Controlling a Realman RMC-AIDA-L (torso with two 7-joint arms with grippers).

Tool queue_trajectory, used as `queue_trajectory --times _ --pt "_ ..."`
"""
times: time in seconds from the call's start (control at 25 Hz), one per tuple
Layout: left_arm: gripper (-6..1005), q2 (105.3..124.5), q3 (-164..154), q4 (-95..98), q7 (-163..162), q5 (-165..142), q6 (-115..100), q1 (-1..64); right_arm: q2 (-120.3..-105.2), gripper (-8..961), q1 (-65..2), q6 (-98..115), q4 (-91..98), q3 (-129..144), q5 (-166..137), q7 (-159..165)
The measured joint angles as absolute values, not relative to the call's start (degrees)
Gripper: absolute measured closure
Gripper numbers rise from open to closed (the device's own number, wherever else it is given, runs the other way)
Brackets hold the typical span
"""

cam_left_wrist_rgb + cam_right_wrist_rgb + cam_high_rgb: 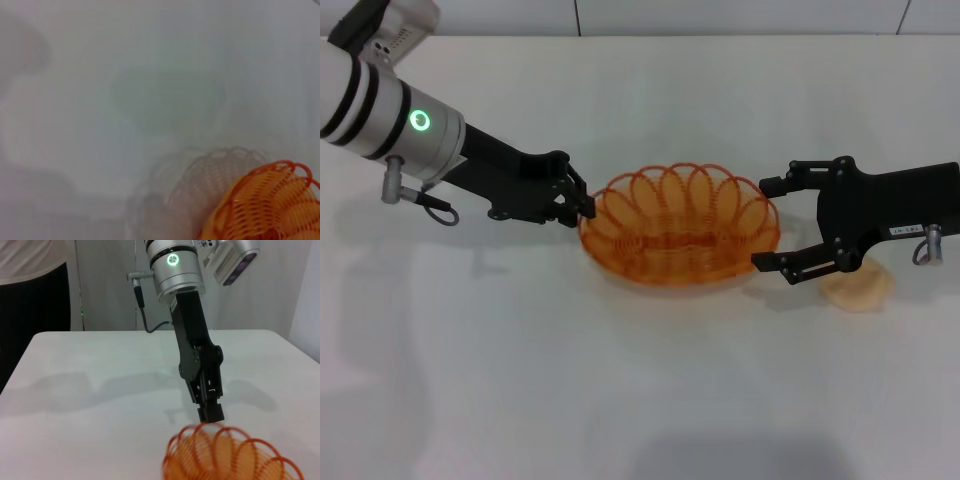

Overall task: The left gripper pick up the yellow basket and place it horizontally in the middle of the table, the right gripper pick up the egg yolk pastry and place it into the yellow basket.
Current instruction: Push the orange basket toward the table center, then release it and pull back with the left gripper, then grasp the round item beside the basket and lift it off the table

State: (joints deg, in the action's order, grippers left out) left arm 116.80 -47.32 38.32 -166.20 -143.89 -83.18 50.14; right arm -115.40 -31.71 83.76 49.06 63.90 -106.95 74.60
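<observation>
The yellow basket (680,240) is in the middle of the white table (620,400), its long side across the view. My left gripper (582,205) is shut on the rim at the basket's left end. The right wrist view shows those fingers (210,410) closed at the looped rim of the basket (230,460). The basket's edge also shows in the left wrist view (265,205), with its shadow on the table. My right gripper (772,225) is open and empty, its jaws at the basket's right end. The egg yolk pastry (860,288) lies on the table just below the right arm.
A person in a light top and black trousers stands beyond the table's far edge in the right wrist view. A wall runs along the table's back edge (720,15). The left arm's cable (430,205) hangs high above the table.
</observation>
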Motion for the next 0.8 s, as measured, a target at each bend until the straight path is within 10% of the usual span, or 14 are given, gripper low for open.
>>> queue_trajectory --times 0.8 --pt "387 114.83 -46.90 50.21 -149.59 -138.65 -84.56 45.16 -115.35 68 -31.07 83.76 50.00 63.74 -107.27 77.71"
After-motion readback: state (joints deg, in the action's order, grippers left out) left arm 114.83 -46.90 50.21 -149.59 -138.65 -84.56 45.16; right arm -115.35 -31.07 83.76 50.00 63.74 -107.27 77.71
